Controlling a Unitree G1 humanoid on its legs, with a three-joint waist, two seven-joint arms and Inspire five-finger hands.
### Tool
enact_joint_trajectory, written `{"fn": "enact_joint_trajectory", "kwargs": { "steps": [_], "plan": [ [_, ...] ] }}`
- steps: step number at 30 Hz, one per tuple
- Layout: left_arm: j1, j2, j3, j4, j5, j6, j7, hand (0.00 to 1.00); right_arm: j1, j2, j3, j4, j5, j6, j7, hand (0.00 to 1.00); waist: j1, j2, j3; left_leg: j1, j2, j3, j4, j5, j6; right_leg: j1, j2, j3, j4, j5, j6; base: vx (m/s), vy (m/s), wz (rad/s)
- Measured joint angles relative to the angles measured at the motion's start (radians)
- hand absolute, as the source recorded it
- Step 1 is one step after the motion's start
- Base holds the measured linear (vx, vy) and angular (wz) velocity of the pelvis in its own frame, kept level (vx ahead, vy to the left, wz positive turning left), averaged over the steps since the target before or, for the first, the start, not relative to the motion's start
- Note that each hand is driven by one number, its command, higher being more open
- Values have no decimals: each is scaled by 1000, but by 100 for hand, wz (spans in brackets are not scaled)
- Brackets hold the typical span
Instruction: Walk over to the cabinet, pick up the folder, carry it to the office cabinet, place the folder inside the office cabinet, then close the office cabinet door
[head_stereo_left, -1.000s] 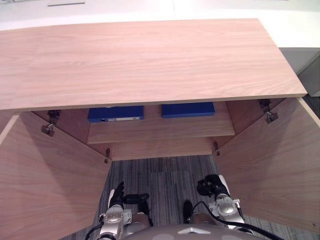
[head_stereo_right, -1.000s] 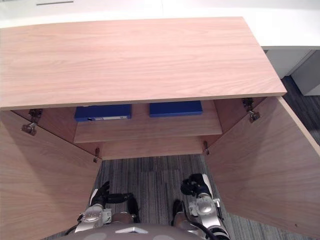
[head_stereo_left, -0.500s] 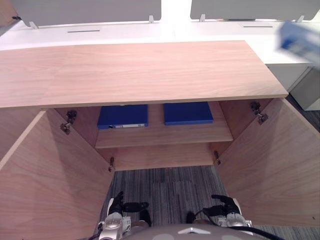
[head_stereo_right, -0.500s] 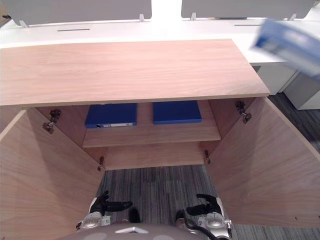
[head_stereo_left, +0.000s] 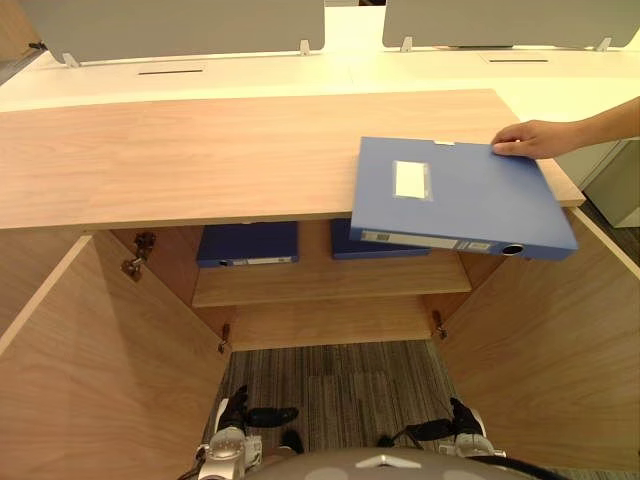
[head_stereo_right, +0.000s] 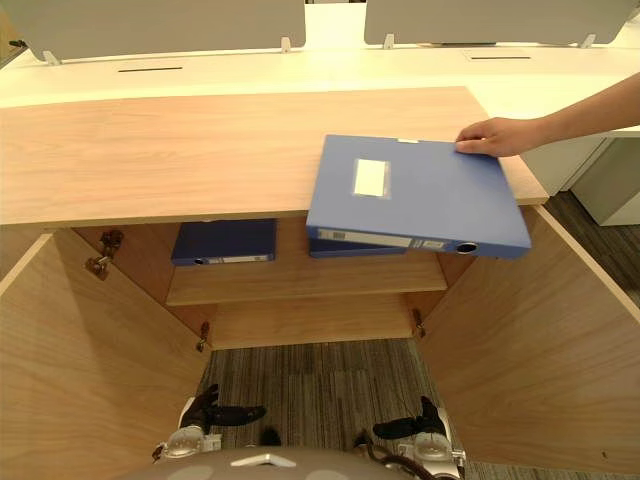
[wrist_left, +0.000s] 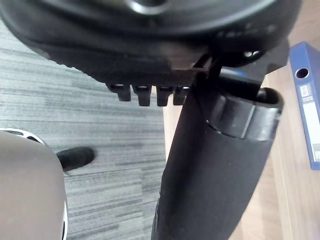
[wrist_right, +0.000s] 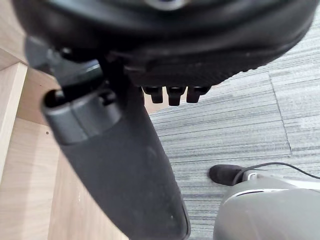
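Note:
A blue folder (head_stereo_left: 450, 195) with a white label is held over the wooden cabinet top (head_stereo_left: 200, 150) at its right end, overhanging the front edge. A person's hand (head_stereo_left: 525, 138) holds its far right corner. Both cabinet doors stand open. Inside, on the shelf (head_stereo_left: 320, 285), lies one blue folder (head_stereo_left: 248, 243) at the left and a second one (head_stereo_left: 345, 245) mostly hidden under the top folder. My left hand (head_stereo_left: 235, 410) and right hand (head_stereo_left: 455, 425) hang low over the carpet, far below the folder, fingers straight and holding nothing. The left wrist view shows the shelf folder's spine (wrist_left: 310, 115).
The open left door (head_stereo_left: 90, 370) and right door (head_stereo_left: 540, 370) flank the carpet strip (head_stereo_left: 330, 385) in front of the cabinet. White desks with grey screens (head_stereo_left: 170, 25) stand behind the cabinet.
A person's hand has brought a blue folder in from the right and holds it over the cabinet top. My right hand's fingers have uncurled. The head camera has tilted up.

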Motion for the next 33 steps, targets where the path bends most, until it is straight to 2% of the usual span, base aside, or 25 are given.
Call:
{"fn": "enact_joint_trajectory", "kwargs": {
  "steps": [11, 14, 19, 23, 27, 30, 33],
  "plan": [
    [-3, 0, -21, -4, 2, -1, 25, 100, -9, -1, -2, 11, 0, 1, -4, 100, 0, 6, -2, 9, -4, -32, -1, -6, -6, 22, -6, -31, 4, -19, 2, -21, -3, 7],
    [16, 8, -60, -51, 13, -2, 42, 100, -9, 0, -1, 11, 0, 1, -7, 100, 0, 6, -2, 9, -7, -46, -1, -8, -4, 30, -9, -47, 3, -25, 3, 11, -7, 17],
    [86, 25, -127, -280, 81, -3, 61, 100, -10, 1, 2, 11, 0, 0, -15, 100, 4, 6, -2, 0, -10, -64, 0, -7, 1, 33, -10, -64, 3, -29, 4, 40, -14, 11],
    [182, 28, -132, -596, 79, -18, 67, 100, -10, 3, 8, 8, -1, -3, -24, 100, 6, 7, -2, -1, -9, -79, 5, -8, 2, 38, -8, -78, 2, -35, 2, 48, -26, 7],
    [258, 28, -129, -893, 61, -69, 71, 100, -4, -1, 9, 5, -2, -3, -25, 100, 7, 13, -2, 13, -7, -95, 5, -7, 2, 60, -5, -89, 3, -38, -3, -11, -21, 9],
    [274, 28, -128, -1006, 48, -101, 84, 100, 8, -8, 10, -8, -2, -8, -25, 100, 10, 30, -9, 22, -7, -99, 0, -7, 2, 65, -6, -93, 13, -46, -6, -70, -11, 3],
    [303, 23, -114, -1086, 49, -111, 95, 100, 20, -18, 11, -8, -2, -9, -25, 100, 9, 35, -15, 36, -6, -107, 0, -7, 2, 69, -8, -100, 40, -64, -6, -57, -15, 8]
  ]
}}
